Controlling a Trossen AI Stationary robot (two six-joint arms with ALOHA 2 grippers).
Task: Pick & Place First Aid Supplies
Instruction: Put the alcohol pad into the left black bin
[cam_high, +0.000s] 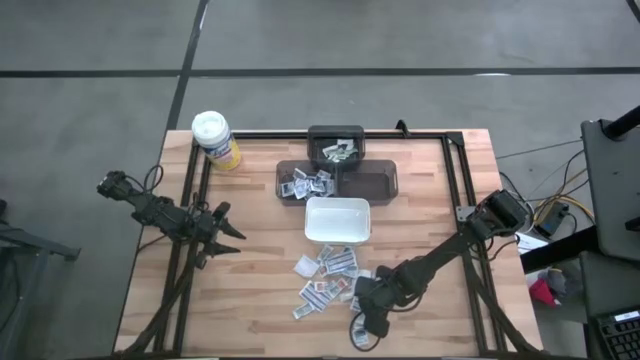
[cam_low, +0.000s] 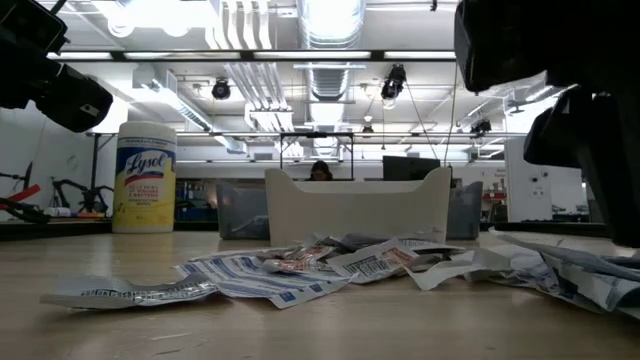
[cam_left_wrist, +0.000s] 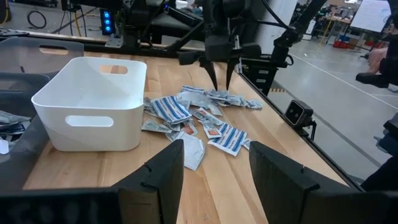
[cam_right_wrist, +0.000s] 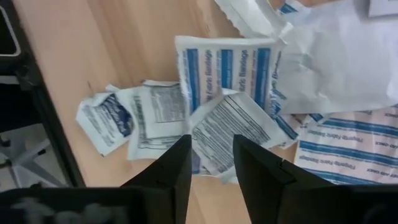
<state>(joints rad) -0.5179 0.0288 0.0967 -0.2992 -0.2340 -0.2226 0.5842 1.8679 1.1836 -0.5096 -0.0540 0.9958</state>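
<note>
On the wooden table (cam_high: 250, 290), a loose heap of first aid packets (cam_high: 325, 275) lies just in front of the white dish (cam_high: 338, 220).
Directly above the heap's near edge hangs the right gripper (cam_left_wrist: 221, 78), fingers slightly apart and empty; the left gripper (cam_high: 225, 232), fingers spread and holding nothing, waits well off to the side, near the yellow Lysol canister (cam_high: 216, 139). More packets lie in two of the dark bins (cam_high: 335, 165) behind the dish.
</note>
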